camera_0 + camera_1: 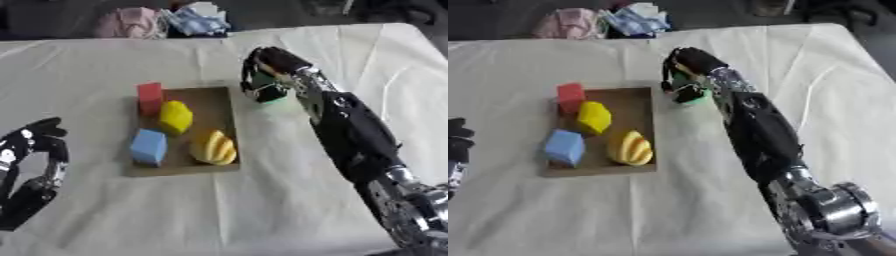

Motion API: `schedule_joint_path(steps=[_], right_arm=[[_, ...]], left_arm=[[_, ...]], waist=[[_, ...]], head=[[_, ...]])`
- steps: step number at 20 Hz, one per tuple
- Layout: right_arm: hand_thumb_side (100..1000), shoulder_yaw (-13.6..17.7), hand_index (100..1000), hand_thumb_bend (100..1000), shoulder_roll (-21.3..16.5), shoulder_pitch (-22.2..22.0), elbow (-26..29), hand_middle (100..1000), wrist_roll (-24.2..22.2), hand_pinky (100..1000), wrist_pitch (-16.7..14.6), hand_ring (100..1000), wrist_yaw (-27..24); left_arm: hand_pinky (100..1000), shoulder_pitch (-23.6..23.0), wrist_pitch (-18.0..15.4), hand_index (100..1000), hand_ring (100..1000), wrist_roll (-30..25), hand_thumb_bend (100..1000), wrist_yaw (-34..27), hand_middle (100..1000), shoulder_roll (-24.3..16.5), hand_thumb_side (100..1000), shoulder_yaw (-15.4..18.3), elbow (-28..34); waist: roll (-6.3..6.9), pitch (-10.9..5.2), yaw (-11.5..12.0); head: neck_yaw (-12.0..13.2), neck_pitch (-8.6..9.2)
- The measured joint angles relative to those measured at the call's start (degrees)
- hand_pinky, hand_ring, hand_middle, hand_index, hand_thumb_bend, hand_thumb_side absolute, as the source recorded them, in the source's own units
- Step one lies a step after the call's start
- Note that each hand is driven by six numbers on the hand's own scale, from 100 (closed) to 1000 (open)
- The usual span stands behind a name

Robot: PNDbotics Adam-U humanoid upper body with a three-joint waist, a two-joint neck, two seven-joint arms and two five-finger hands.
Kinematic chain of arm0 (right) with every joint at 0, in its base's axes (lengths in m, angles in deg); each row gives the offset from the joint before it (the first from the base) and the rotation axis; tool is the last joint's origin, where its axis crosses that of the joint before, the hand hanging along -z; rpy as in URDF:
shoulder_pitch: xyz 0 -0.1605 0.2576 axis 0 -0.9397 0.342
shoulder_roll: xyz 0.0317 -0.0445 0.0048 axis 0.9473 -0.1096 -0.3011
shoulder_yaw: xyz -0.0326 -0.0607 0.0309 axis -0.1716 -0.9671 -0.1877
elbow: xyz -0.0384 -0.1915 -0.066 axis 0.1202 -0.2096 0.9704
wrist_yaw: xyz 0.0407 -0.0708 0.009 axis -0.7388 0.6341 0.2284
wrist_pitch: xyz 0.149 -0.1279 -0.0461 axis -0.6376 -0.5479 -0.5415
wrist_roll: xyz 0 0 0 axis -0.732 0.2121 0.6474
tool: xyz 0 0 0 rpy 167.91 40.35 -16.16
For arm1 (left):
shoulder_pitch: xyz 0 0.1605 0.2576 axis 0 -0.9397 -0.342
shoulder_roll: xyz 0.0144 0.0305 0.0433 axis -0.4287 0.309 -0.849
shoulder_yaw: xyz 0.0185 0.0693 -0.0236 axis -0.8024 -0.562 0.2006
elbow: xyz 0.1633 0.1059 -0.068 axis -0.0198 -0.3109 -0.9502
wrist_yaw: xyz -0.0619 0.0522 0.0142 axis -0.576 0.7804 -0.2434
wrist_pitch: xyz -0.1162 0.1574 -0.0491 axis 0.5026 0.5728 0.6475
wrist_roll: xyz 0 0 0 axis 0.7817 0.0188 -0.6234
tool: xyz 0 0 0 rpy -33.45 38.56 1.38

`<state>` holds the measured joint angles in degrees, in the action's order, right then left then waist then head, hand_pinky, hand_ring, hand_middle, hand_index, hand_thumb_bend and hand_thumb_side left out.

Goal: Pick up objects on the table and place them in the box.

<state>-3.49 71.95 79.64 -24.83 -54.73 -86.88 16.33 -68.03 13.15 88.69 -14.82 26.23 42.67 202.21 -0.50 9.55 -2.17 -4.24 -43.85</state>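
Reaching in from the lower right corner, the robot's right arm stretches across the white cloth on the tabletop and ends with the right hand just beside the far right corner of the brown box. Its fingers are curled round a small green object, which sits at the cloth just outside the box's right edge; whether it is lifted clear of the cloth or touching it cannot be told.

The box is shallow and lies flat near the middle of the tabletop. Inside it are four things: a red block at the far left corner, a yellow block just beside and in front of the red one, a blue block at the near left, and a yellow ridged object at the near right. The blue block and the ridged object lie close together but apart.

The left hand shows at the left edge, low in the left eye view, fingers up and relaxed, holding nothing, well apart from the box.

Beyond the far edge of the tabletop lies a heap of pink and pale blue cloth
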Motion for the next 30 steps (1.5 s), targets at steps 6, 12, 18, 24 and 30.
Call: schedule_joint_path(steps=[6, 12, 18, 24, 30], right_arm=[[198, -0.38, 555, 100, 0.00, 0.01, 0.15, 431, 1.88, 383, -1.48, 364, -0.16], [198, -0.87, 544, 100, 0.00, 0.11, 1.26, 416, 2.08, 368, -3.16, 350, -2.06], [198, -3.26, 551, 100, 1.60, 0.72, 2.59, 419, -0.69, 378, -7.32, 358, -5.76], [198, -6.71, 567, 100, 6.59, 0.64, 3.01, 431, -6.28, 398, -12.20, 377, -8.67], [201, -8.00, 719, 100, 10.42, -0.71, 3.68, 616, -10.21, 633, -13.89, 583, -8.36]], left_arm=[[728, 0.00, 0.00, 876, 687, 0.00, 100, -0.01, 683, 0.00, 691, 0.00, 0.00], [728, 0.00, 0.00, 876, 687, 0.00, 100, -0.01, 683, 0.00, 688, 0.00, 0.00], [728, 0.01, -0.01, 875, 687, -0.01, 100, -0.06, 683, 0.00, 686, 0.01, 0.00], [728, 0.45, -0.20, 876, 687, -0.19, 100, -0.17, 683, 0.01, 685, 0.00, 0.00], [728, 0.62, -0.35, 876, 687, -0.35, 100, -0.33, 682, 0.05, 684, -0.02, 0.00]], waist=[[0.00, 0.00, -0.10], [0.00, 0.00, -0.15], [0.00, 0.00, 0.03], [0.03, 0.00, 1.22], [0.06, 0.01, 2.55]], head=[[-0.44, 0.00], [-0.91, 0.00], [-1.48, 0.00], [-2.50, 0.00], [-3.48, 0.00]])
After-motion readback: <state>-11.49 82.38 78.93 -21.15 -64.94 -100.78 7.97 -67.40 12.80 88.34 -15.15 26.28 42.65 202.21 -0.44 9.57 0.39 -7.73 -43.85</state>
